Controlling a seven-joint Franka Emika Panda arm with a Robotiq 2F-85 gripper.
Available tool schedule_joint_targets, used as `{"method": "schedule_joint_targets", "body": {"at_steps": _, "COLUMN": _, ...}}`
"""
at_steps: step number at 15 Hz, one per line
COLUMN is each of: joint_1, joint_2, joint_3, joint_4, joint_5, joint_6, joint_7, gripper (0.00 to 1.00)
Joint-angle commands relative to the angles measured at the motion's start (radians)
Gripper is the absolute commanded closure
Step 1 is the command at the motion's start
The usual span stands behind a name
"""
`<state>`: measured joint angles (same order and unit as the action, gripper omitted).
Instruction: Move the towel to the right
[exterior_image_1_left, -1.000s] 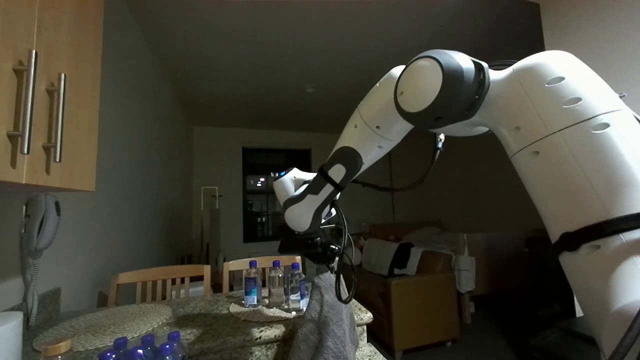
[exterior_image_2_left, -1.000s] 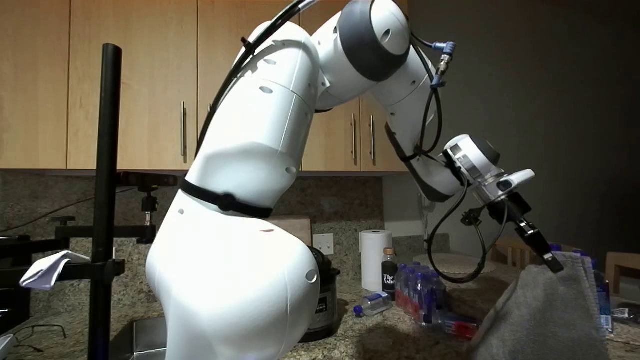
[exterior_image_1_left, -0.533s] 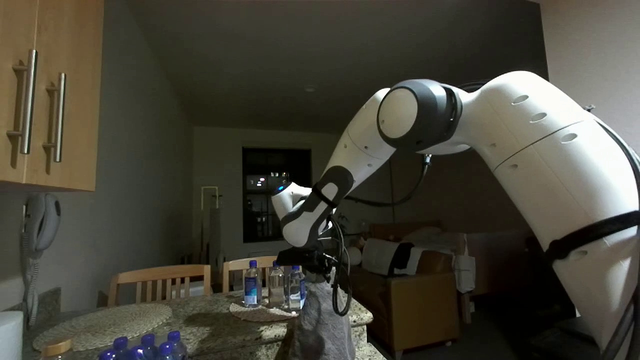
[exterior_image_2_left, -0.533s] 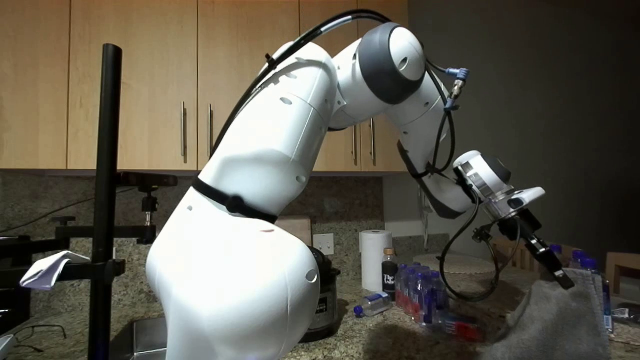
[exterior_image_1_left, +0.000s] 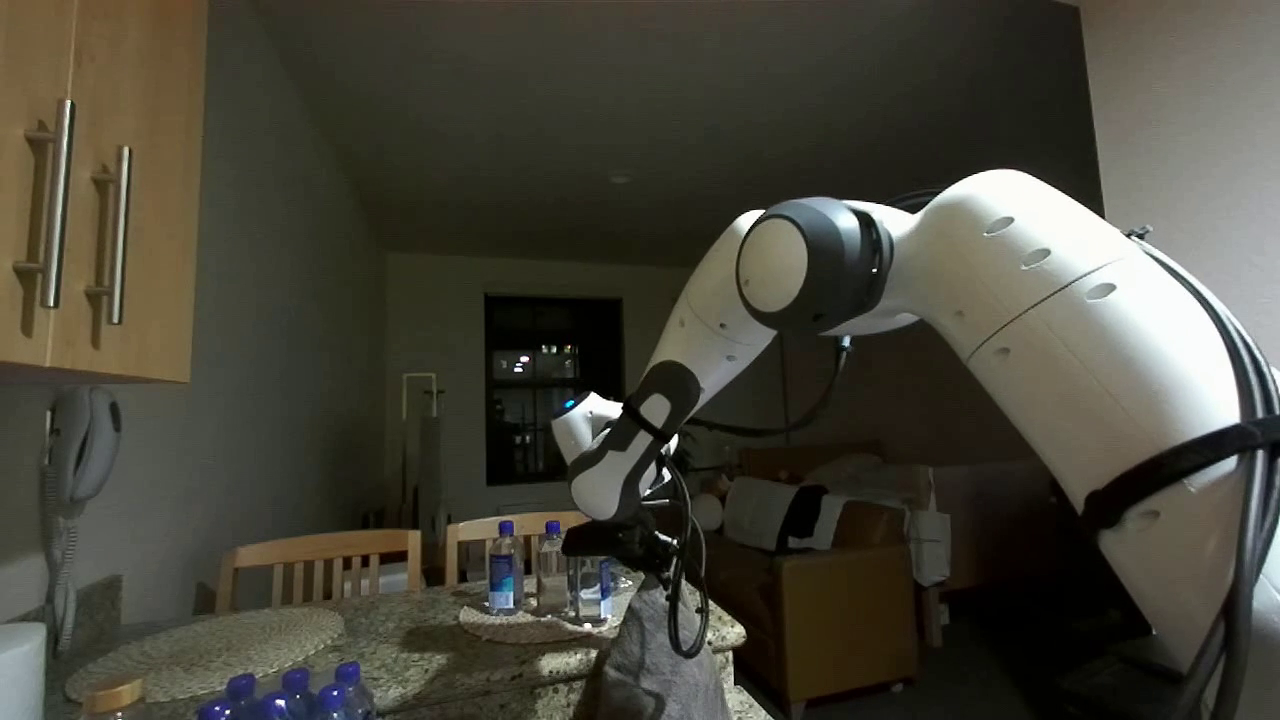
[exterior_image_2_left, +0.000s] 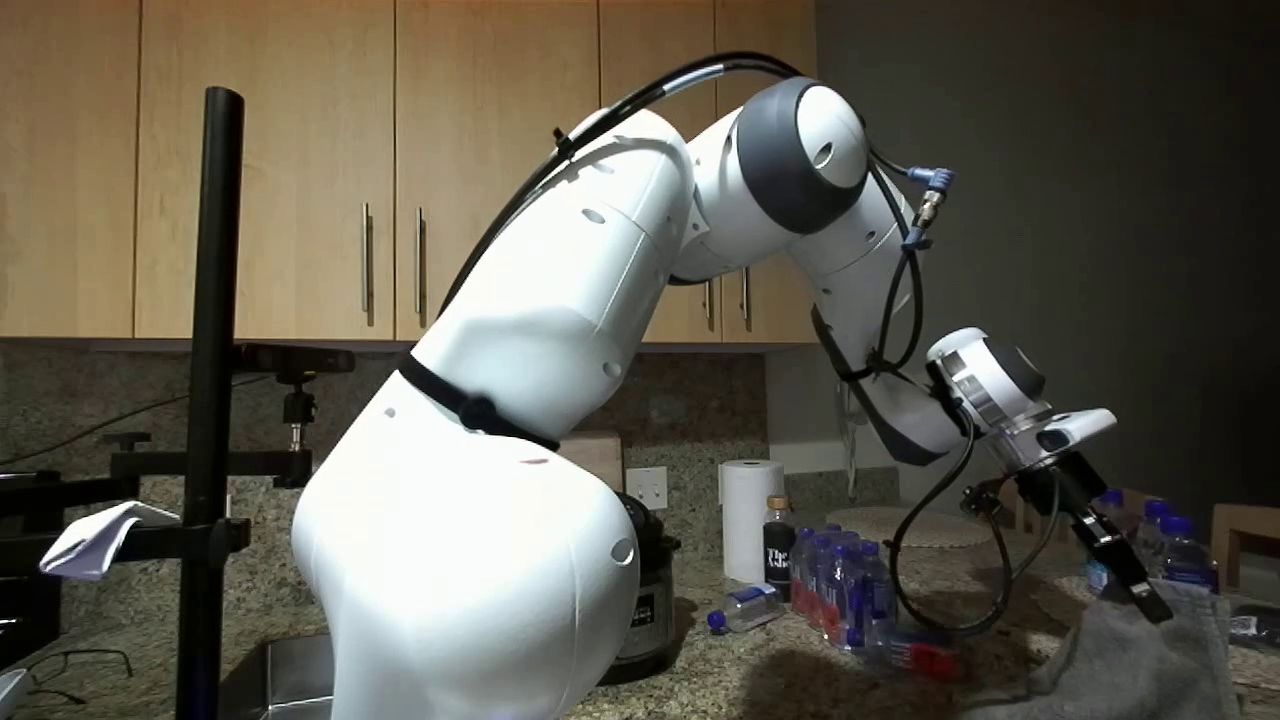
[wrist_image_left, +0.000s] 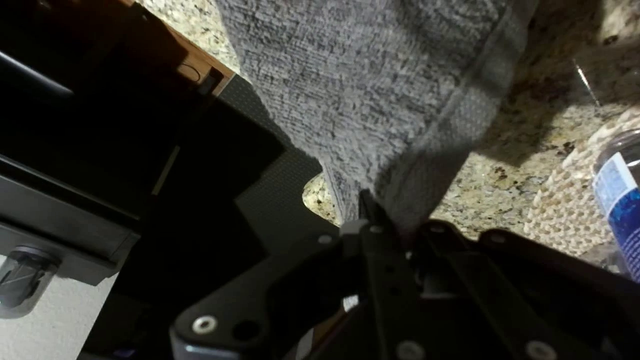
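Tool (exterior_image_2_left: 1151, 604) clamped tight on the top of the towel (wrist_image_left: 370, 95).
It hangs below, its visible length running down toward the counter (wrist_image_left: 495, 187).

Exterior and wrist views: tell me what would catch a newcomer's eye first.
The white robot arm would likely come first, arching through both exterior views. Next comes the gray towel, pinched in the gripper at the arm's far end and filling the wrist view's top middle. Then the cluster of blue-capped bottles stands out on the counter, right of the paper roll in an exterior view.
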<state>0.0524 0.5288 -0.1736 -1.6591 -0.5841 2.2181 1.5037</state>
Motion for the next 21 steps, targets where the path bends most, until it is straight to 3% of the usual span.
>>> {"method": "schedule_joint_targets", "body": {"at_steps": 1, "joint_1": -0.007, "joint_2": 0.015, "joint_3": -0.006, "joint_4": -0.015, "joint_5": 0.043, "joint_6": 0.022, "joint_7": -0.02, "gripper": 0.91}}
{"method": "schedule_joint_targets", "body": {"at_steps": 16, "joint_1": -0.01, "joint_2": 0.051, "joint_3": -0.024, "joint_4": -0.059, "joint_5": 0.153, "joint_6": 0.03, "joint_7": -0.032, "gripper": 0.93}}
{"method": "schedule_joint_targets", "body": {"at_steps": 17, "joint_1": -0.011, "joint_2": 0.045, "joint_3": -0.026, "joint_4": -0.065, "joint_5": 0.158, "joint_6": 0.032, "joint_7": -0.032, "gripper": 0.9}}
{"method": "schedule_joint_targets", "body": {"at_steps": 18, "joint_1": -0.01, "joint_2": 0.042, "joint_3": -0.029, "joint_4": -0.068, "joint_5": 0.16, "joint_6": 0.033, "joint_7": -0.029, "gripper": 0.67}}
{"method": "schedule_joint_targets", "body": {"at_steps": 19, "joint_1": -0.01, "joint_2": 0.038, "joint_3": -0.031, "joint_4": -0.072, "joint_5": 0.163, "joint_6": 0.033, "joint_7": -0.029, "gripper": 0.65}}
{"method": "schedule_joint_targets", "body": {"at_steps": 21, "joint_1": -0.01, "joint_2": 0.032, "joint_3": -0.033, "joint_4": -0.079, "joint_5": 0.167, "joint_6": 0.032, "joint_7": -0.031, "gripper": 0.53}}
